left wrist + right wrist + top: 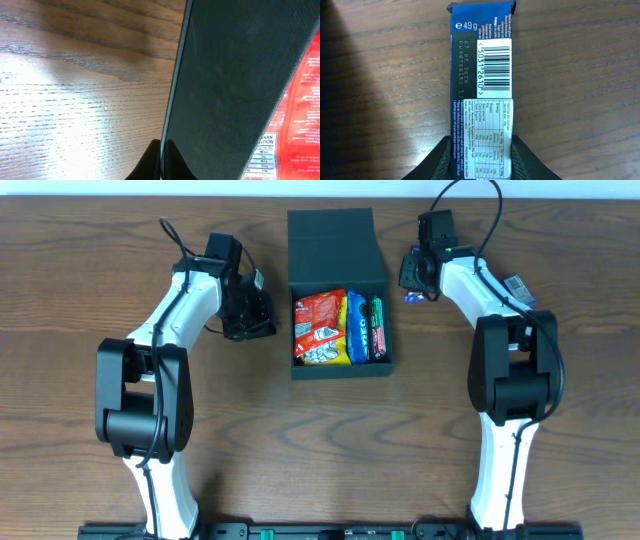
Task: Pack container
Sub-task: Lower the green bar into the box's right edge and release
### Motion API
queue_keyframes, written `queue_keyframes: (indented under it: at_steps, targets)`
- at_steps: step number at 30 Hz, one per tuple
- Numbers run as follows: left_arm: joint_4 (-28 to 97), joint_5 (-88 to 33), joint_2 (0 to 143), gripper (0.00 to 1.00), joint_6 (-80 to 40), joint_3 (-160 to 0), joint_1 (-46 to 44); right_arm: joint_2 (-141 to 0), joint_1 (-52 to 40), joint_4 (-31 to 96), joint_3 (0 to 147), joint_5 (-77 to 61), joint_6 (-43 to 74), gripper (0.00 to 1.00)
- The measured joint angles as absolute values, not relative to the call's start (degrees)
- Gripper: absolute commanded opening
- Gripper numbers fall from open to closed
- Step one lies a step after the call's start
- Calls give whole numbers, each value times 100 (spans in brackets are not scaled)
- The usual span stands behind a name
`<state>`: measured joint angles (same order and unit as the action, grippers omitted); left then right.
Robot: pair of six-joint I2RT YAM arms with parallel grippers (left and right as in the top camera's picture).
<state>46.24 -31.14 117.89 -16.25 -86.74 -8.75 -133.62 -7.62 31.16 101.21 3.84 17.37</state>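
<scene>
The dark teal container point(340, 368) stands open at the table's middle, its lid point(330, 240) flipped back. Inside lie a red packet point(320, 328), a blue packet point(356, 327) and a green bar point(377, 327). My left gripper point(272, 320) is at the container's left side. In the left wrist view it point(161, 161) is shut just outside the container wall point(225, 75), with the red packet point(300, 125) beyond. My right gripper point(412, 283) is right of the lid. Its fingers point(482, 160) are closing on a dark blue snack bar point(485, 75) on the wood.
Brown wooden table point(100, 270) all round. Both arm bases stand at the front edge, left point(150, 480) and right point(500, 480). A cable loops above the right arm near the back edge.
</scene>
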Motion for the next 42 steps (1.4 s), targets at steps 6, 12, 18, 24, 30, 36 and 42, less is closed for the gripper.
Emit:
queue_keyframes:
  at_steps: [6, 12, 18, 24, 30, 36, 42]
  targets:
    - [4624, -3114, 11789, 6, -1625, -8674, -875, -13493, -762, 4248, 10958, 368, 1737, 10]
    - [4624, -3114, 11789, 6, -1625, -8674, -875, -13531, -775, 5859, 12665, 355, 1737, 1]
    - [4600, -3114, 11789, 6, -1625, -8674, -875, -13238, -1208, 7389, 13496, 366, 1776, 1]
    - [4598, -3111, 11789, 6, -1625, -8674, -875, -12801, -1944, 8342, 13437, 248, 1754, 1]
    - [4554, -3114, 11789, 6, -1625, -8674, -875, -11469, -1942, 7109, 11642, 314, 1778, 1]
    - [4565, -3111, 11791, 6, -1625, -8674, -875, -11100, -2231, 5577, 9511, 10, 2034, 1]
    - [4624, -3114, 11791, 6, -1625, -8674, -875, -11181, -2628, 4967, 8930, 5, 2318, 1]
